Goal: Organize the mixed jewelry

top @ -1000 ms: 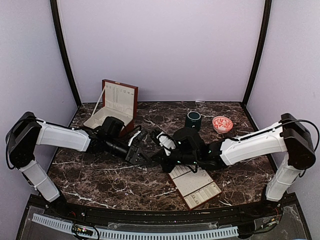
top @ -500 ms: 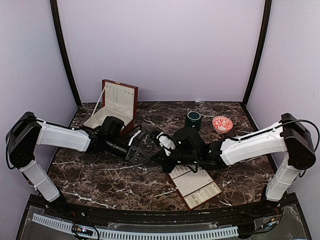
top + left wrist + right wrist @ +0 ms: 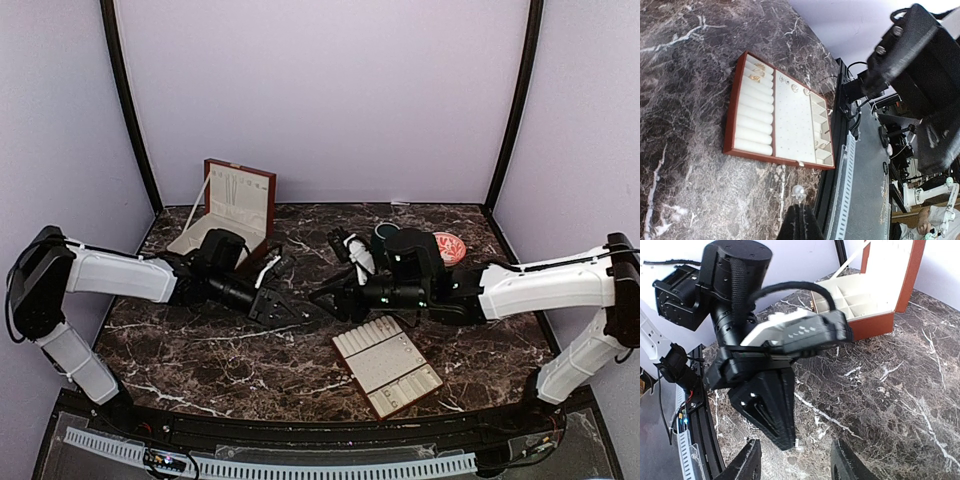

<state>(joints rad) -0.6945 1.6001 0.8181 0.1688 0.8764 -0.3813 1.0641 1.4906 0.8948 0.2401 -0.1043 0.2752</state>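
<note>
Left tool [image 3: 799,212] clamped shut on a pearl stud [image 3: 799,190], the bead poking out just past the tips, low over the dark marble table [image 3: 200,350] near its middle. Behind that arm, toward the back left, a red-brown box [image 3: 228,213] with its lid up and cream compartments showing. Facing the left tool from the right, almost tip to tip, the right tool [image 3: 795,467], its fingers [image 3: 746,466] spread apart and gripping nothing, near the stud but not touching it. Just right of where the two meet, and nearer the front edge, a tray [image 3: 790,125] flat on the table: cream rolls along one side, a dotted panel in the middle, small bins along the other. On the rolls at one end, a few gold rings [image 3: 756,75]; on the panel beside them, a short row of small studs [image 3: 793,88]. Something tiny in one bin, too small to name. Farther back and right, behind the right arm, a dark green mug [image 3: 383,232], upright, and just right of it a red-and-white bowl [image 3: 445,248].
</note>
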